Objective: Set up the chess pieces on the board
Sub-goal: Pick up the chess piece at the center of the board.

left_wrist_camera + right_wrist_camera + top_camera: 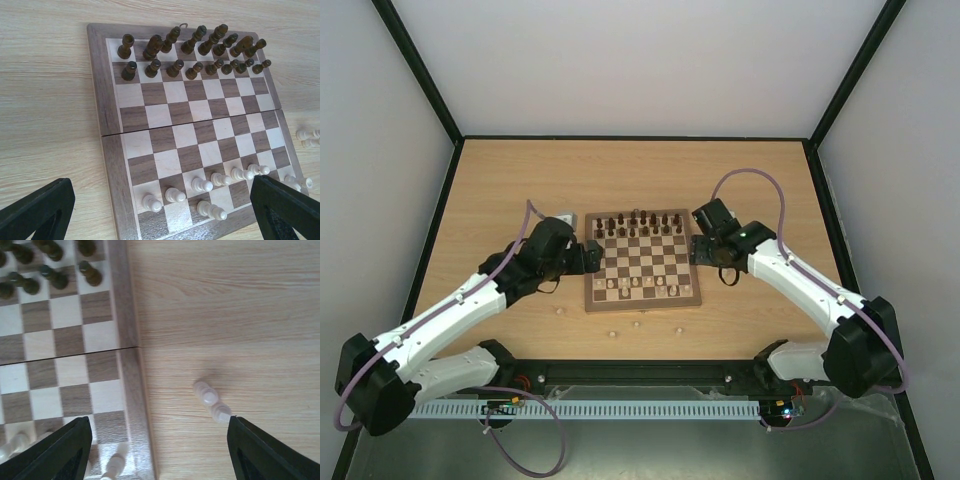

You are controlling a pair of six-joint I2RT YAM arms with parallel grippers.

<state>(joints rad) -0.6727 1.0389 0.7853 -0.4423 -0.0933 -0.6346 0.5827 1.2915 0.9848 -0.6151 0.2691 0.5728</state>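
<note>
Both end effectors gaped wide: left end effector [160,202] facing the board [111,150], right end effector [159,440] straddling pale chess pieces [210,399] on the desk [240,315].

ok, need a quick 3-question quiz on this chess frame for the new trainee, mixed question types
1. True or false: every dark piece in view among the dark pieces stands on the board.
2. The loose pale pieces below the right hand are: A) on the board, B) on the table beside the board, C) lifted in its grip.
3. Fill in: seen from the arms, the pale pieces on the board stand along its ___ edge.

Key: 1 true; 2 B; 3 near.
</note>
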